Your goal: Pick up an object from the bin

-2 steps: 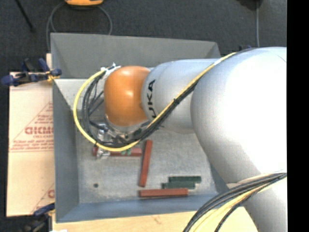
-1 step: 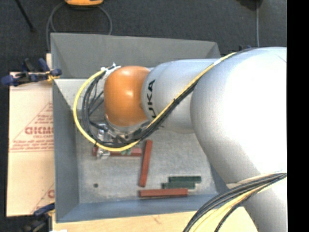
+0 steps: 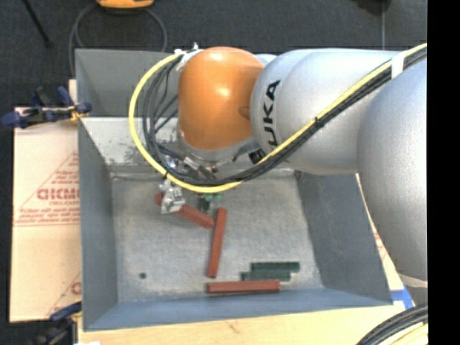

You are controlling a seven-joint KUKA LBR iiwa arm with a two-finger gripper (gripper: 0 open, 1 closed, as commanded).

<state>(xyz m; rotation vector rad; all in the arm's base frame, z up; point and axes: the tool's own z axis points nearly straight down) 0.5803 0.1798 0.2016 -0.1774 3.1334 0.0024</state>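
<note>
The orange-capped arm [image 3: 215, 95] hides whether the gripper [image 3: 169, 201] is open, beside three red-brown sticks [image 3: 216, 243] and dark-green bars [image 3: 270, 270].

Bin [image 3: 93, 214] is matt grey metal, floor speckled. Red-brown bars [image 3: 215, 243] and dark green blocks [image 3: 272, 269] look matt, smooth. Orange wrist cover [image 3: 215, 95] glossy; arm shell [image 3: 338, 121] smooth silver.

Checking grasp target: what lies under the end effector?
The end of the upper-left red-brown stick lies under the end effector; the orange wrist cover hides whatever is behind it.
</note>
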